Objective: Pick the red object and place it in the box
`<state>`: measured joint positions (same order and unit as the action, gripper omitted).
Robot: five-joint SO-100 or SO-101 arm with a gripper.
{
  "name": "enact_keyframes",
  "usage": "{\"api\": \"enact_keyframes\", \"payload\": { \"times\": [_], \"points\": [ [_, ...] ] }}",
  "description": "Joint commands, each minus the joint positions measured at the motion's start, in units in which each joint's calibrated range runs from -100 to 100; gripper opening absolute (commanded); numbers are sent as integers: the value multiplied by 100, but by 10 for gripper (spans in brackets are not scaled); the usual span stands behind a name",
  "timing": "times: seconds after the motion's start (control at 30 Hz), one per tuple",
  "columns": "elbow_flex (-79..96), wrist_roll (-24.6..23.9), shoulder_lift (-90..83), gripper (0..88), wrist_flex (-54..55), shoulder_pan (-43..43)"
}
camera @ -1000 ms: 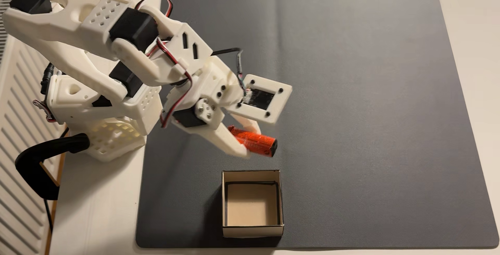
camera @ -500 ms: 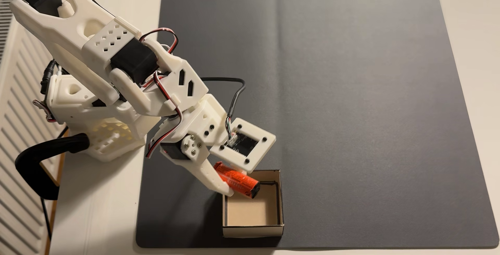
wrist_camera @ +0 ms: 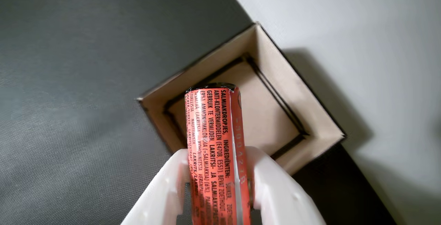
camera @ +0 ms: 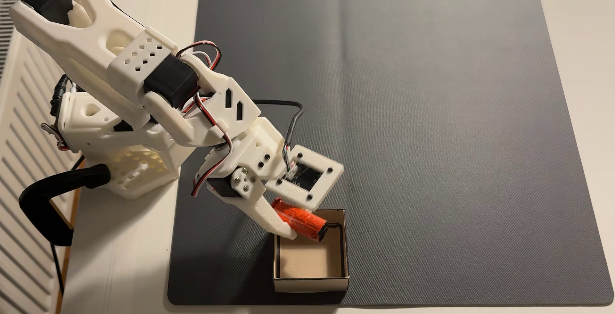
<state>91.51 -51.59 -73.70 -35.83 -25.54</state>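
The red object (camera: 301, 220), judged light, stiff and slippery (glossy wrapper), is held mid-length between the closed gripper (wrist_camera: 218, 180) above the box (camera: 345, 250).

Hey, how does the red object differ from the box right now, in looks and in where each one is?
The red object is a glossy orange-red cylinder with black print; the box is square, open-topped, pale cardboard with a tan floor. The red object is clamped in the gripper and pokes out over the box's opening; the box rests on the grey mat. The red object is tilted; the box sits flat. Both are small.
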Motion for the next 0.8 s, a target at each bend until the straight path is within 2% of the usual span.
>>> {"api": "enact_keyframes", "payload": {
  "times": [0.0, 0.37, 0.47, 0.6, 0.77],
  "points": [
    [-31, -25, -37, 133, 60, -7],
    [-258, -40, -45, 183, -28, 74],
    [-621, -311, -71, 183, -500, 371],
    [-1437, -739, -113, 142, -1312, 958],
    [-2553, -864, -122, 53, -2283, 1678]
  ]
}}
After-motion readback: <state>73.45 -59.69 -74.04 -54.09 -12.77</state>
